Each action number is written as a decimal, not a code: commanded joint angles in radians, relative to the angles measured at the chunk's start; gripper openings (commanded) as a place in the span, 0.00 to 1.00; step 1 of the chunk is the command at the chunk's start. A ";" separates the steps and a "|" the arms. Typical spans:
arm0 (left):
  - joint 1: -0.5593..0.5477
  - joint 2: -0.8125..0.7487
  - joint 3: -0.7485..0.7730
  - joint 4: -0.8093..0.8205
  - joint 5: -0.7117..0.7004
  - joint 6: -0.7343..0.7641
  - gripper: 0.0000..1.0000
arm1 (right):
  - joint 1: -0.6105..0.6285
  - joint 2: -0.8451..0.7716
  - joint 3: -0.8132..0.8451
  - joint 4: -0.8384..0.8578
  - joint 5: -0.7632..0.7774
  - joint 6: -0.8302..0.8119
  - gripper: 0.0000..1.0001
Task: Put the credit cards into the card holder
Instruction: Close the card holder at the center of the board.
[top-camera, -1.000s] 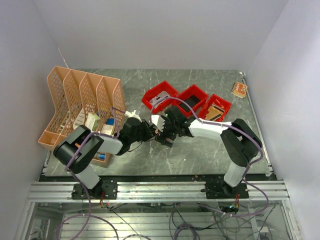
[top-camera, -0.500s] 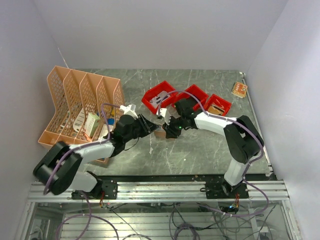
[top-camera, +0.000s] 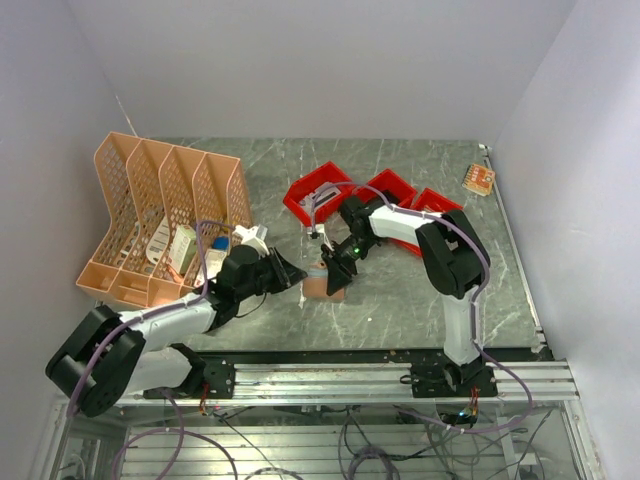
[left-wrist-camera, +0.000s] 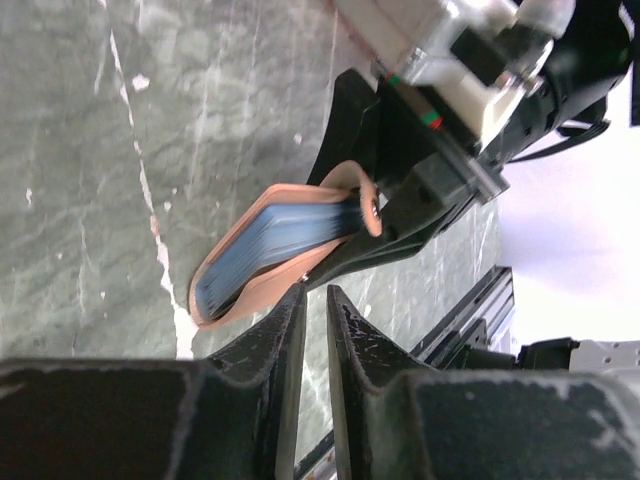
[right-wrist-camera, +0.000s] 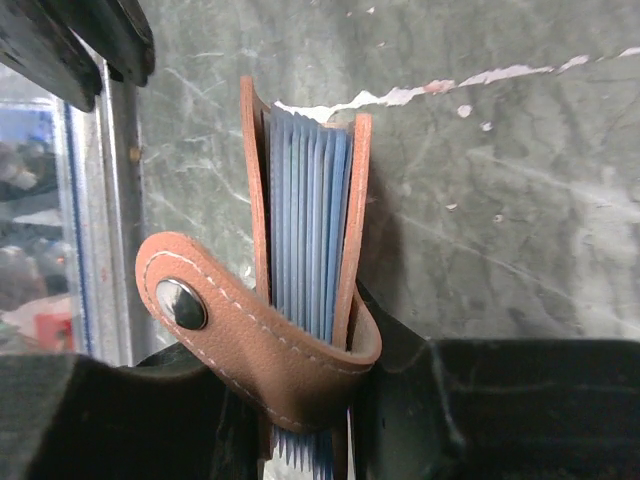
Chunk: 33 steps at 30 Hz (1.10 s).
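Right wrist view: the right gripper (right-wrist-camera: 310, 425) pinches the tan leather card holder (right-wrist-camera: 262, 350) upright on the grey-green marble table (right-wrist-camera: 500, 200). The left gripper (left-wrist-camera: 315, 300), narrowly parted, is empty. Best to hold the holder steady, its pockets fanned open.

The desk (top-camera: 400, 310) has a grey-green marbled top. A peach mesh file rack (top-camera: 150, 215) stands at left rear (loose items in its compartments). Three red bins (top-camera: 385, 195) sit in a row at centre rear. A small orange-brown item (top-camera: 479, 179) lies at the right rear corner. The card holder (top-camera: 323, 281) is on edge near centre.
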<state>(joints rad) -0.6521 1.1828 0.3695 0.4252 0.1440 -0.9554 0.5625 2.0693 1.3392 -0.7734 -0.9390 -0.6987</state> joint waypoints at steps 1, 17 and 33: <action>-0.018 0.037 -0.017 0.095 0.074 -0.010 0.25 | 0.002 0.061 0.023 -0.061 0.006 0.030 0.28; -0.061 0.390 0.081 0.142 -0.007 -0.012 0.12 | -0.003 -0.012 -0.004 0.033 0.122 0.109 0.69; -0.061 0.348 0.152 0.121 0.022 0.043 0.13 | -0.159 -0.245 0.011 0.114 0.295 0.015 0.96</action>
<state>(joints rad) -0.7105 1.5623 0.4728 0.5121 0.1505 -0.9527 0.4305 1.9026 1.3312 -0.6838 -0.6487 -0.6224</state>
